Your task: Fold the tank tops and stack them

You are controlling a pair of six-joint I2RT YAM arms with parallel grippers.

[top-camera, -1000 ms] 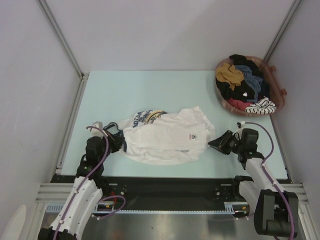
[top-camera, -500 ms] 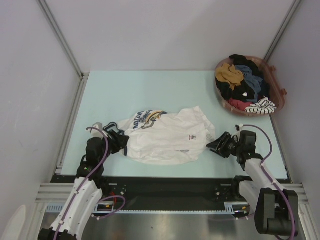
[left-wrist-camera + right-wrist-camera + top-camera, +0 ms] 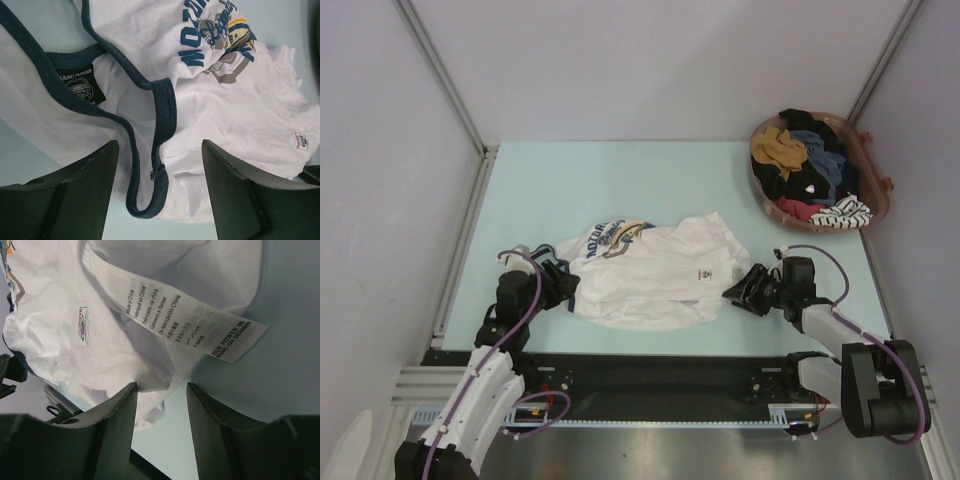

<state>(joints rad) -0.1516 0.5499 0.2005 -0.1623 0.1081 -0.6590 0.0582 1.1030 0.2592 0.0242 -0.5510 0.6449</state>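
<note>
one white tank top, one laundry basket, two end effectors

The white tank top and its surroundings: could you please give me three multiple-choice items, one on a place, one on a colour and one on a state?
1. Where does the basket of jumbled clothes stand?
A. At the far right of the table
B. At the near left
C. In the centre

2. What colour is the trim on the white tank top?
A. Red
B. Dark navy
C. Yellow

3. How does the left gripper stand?
A. Shut on cloth
B. Out of view
C. Open

Answers:
1. A, since the top view shows it at the table's far right corner.
2. B, since the left wrist view shows navy edging at neck and strap.
3. C, since its fingers stand apart with the strap lying loose between them.
</note>
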